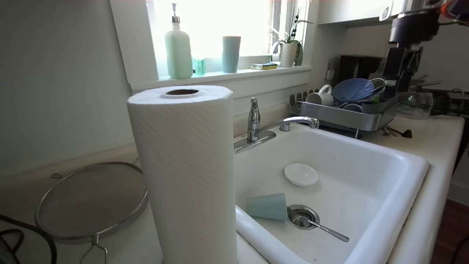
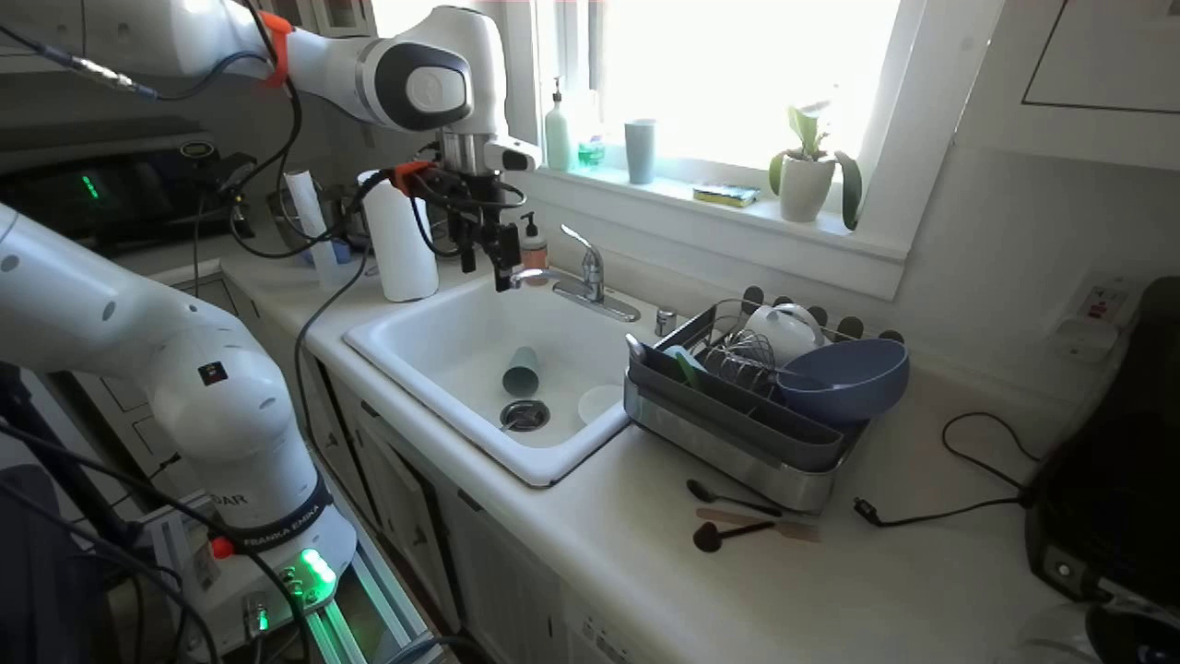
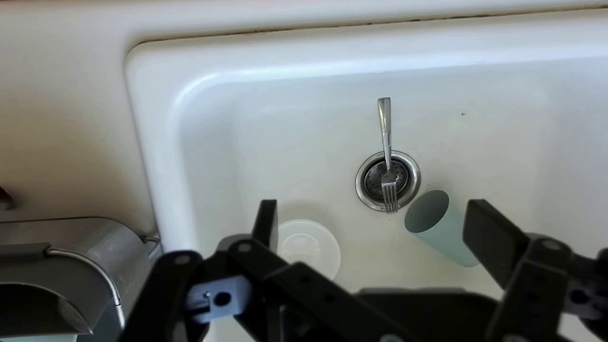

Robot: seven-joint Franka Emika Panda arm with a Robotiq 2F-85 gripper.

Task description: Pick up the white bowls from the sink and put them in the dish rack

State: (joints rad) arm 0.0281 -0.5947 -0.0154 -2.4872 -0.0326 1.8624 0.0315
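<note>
hanging over sink (image 3: 294, 152), jaws apart

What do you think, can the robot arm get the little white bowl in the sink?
Probably yes: nothing covers the white bowl, the teal cup lies apart, and the open end effector hangs above the sink, likely needing to shift over and down.

the end effector (image 2: 487, 266) points down, its two black fingers (image 3: 494, 240) spread wide apart, with the white wrist (image 2: 479, 78) just above it, the arm (image 2: 323, 72) bending away higher up and the base (image 2: 267, 484) well below it.
</note>
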